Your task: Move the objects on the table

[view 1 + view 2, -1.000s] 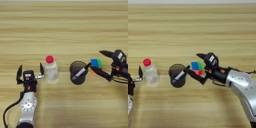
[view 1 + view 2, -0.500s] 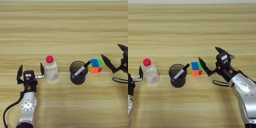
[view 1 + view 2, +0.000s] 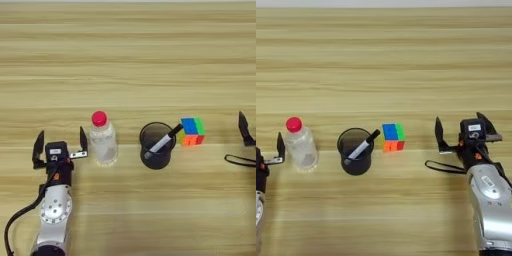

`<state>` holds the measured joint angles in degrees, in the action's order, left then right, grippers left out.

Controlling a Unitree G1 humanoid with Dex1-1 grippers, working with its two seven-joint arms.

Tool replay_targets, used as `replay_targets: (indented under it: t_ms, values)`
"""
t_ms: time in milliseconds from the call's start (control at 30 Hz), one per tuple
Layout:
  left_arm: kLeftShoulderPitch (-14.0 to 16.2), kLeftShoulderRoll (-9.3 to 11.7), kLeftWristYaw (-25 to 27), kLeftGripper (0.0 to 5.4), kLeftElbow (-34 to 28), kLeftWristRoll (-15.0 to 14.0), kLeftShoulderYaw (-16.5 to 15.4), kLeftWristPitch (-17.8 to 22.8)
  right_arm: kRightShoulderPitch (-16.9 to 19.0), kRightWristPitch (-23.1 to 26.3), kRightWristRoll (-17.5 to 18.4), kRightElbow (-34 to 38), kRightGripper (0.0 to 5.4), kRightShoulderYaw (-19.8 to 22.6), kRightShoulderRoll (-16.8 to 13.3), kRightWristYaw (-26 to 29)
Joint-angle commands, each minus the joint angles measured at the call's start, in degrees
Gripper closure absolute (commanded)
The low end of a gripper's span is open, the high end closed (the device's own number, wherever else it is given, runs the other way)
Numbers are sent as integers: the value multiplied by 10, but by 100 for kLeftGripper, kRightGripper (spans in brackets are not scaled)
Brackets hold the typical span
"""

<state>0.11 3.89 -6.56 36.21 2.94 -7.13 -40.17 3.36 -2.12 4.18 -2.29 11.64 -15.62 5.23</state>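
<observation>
A wide light-brown wooden table (image 3: pixel 128 60) with horizontal plank grain filled the view. Near its middle stood a black mesh cup (image 3: pixel 156 145), upright, with a white pen with a black tip (image 3: pixel 161 144) leaning inside it, the black tip poking out over the cup's right rim. Just right of the cup, close to the pen's tip, lay a small multicoloured puzzle cube (image 3: pixel 192 132) showing blue, green, orange and red faces. Left of the cup, a little apart from it, a small clear plastic bottle with a red cap (image 3: pixel 102 140) stood upright.

The left gripper (image 3: pixel 60 145) sat at the near left of the table, its two black fingers spread wide and holding nothing; the right-hand finger stood just beside the bottle. The right gripper (image 3: pixel 465 132) sat at the near right, well apart from the cube, its fingers likewise spread and empty. A thin black cord (image 3: pixel 442 168) looped on the table just left of the right arm.
</observation>
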Motion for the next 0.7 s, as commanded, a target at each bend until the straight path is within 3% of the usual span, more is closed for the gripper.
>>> replay_targets:
  t_ms: [33,200,500,700]
  values:
    - [1,7,3,0,6,-3,-3,-4,-18,-49,-20,-69,5,6,15,-33]
    - [0,8,7,0,7,-5,-6,-7,-40,-107,-58,-139,5,9,1,-71]
    - [-3,10,12,0,13,-8,-8,-9,-105,-188,-66,-316,5,32,-25,-113]
    - [-6,11,14,0,18,-10,-9,-10,-142,-225,-59,-422,5,31,-32,-112]
